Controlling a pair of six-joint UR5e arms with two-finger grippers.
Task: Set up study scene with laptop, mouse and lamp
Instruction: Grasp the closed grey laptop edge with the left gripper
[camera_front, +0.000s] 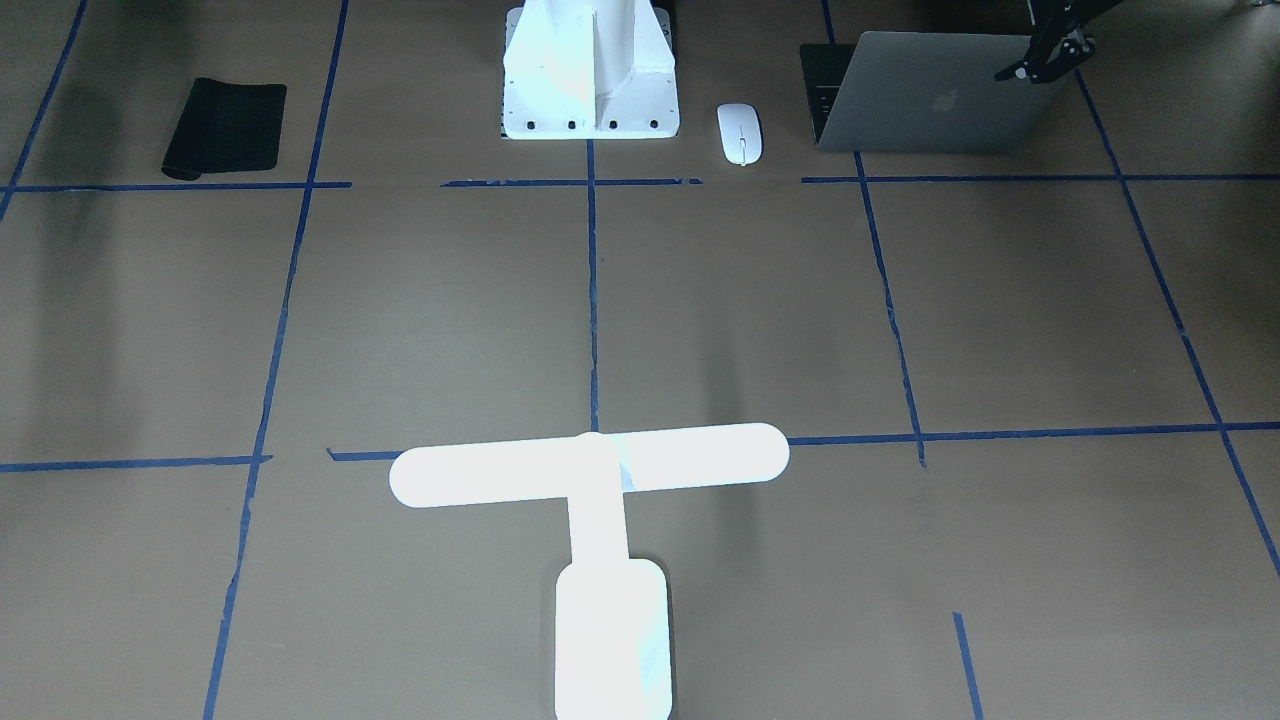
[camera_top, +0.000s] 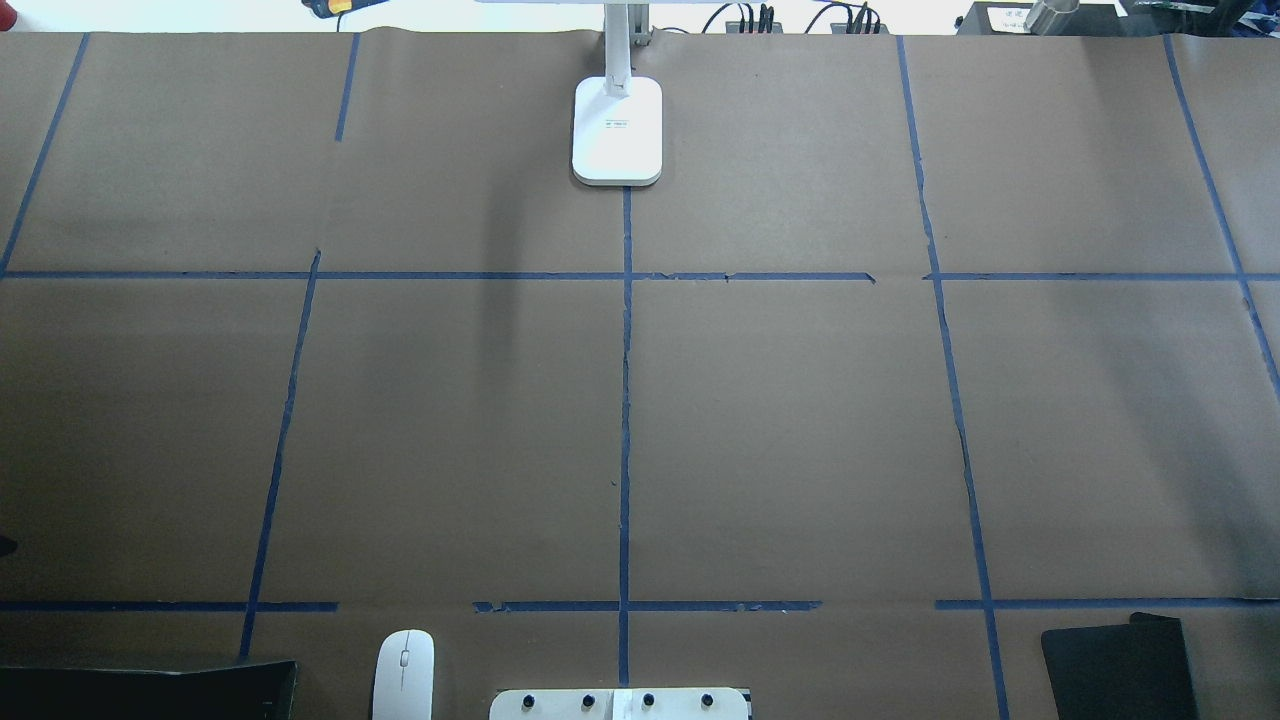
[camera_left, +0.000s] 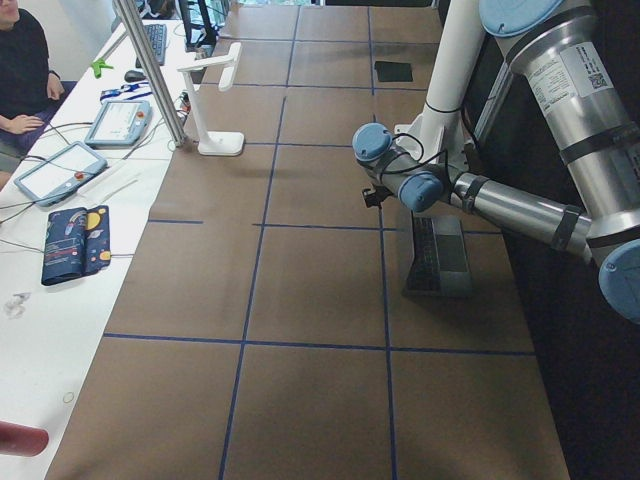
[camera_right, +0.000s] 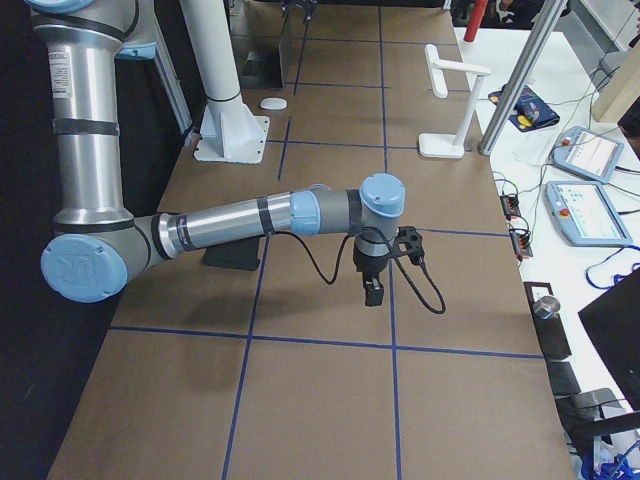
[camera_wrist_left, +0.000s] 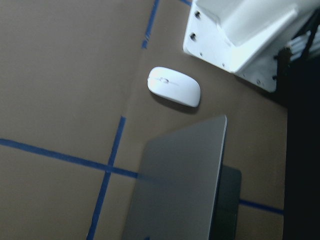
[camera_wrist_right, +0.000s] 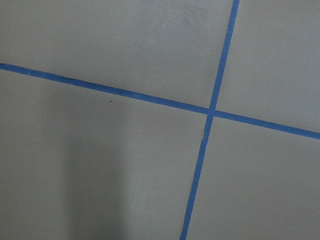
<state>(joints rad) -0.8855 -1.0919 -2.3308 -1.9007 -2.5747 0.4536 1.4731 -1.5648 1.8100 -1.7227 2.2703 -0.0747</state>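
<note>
- Laptop (camera_front: 930, 95): grey, apple logo on the lid, at the table's robot-side edge on the robot's left. The lid stands partly raised, and the keys show in the left-side view.
- Left gripper (camera_front: 1040, 60): at the upper corner of the laptop lid. The jaws are open, but I cannot tell whether it touches the lid, since its wrist camera shows no fingers.
- Mouse (camera_front: 740, 133): white oval, flat on the paper just beside the laptop, between it and the robot pedestal (camera_front: 590, 80). It touches neither.
- Mouse pad (camera_front: 225, 128): black, in the same near row, well apart on the robot's right.
- Right gripper (camera_right: 372, 290): hangs above a crossing of blue tape lines (camera_top: 625, 400), mid-table on its own side, and holds nothing that can be seen. It shows only from the side, so I cannot tell the state of the jaws.
- Lamp (camera_top: 617, 130): upright at the far edge with its base on the centre tape line, well apart from all else.
- Step in hand, as judged: the laptop, either lifting its lid or shifting it outward. Mouse and lamp are not yet arranged around it.
- Next move, as judged: needs a sure hold on the thin lid edge and a slow, even lift, or the base may slide or tip.
- Edges: the laptop sits hard by the near edge, and the pedestal hems the mouse on one side.
- Room: the table (camera_top: 800, 430) offers its working space in the middle squares, between the near row and the lamp.
</note>
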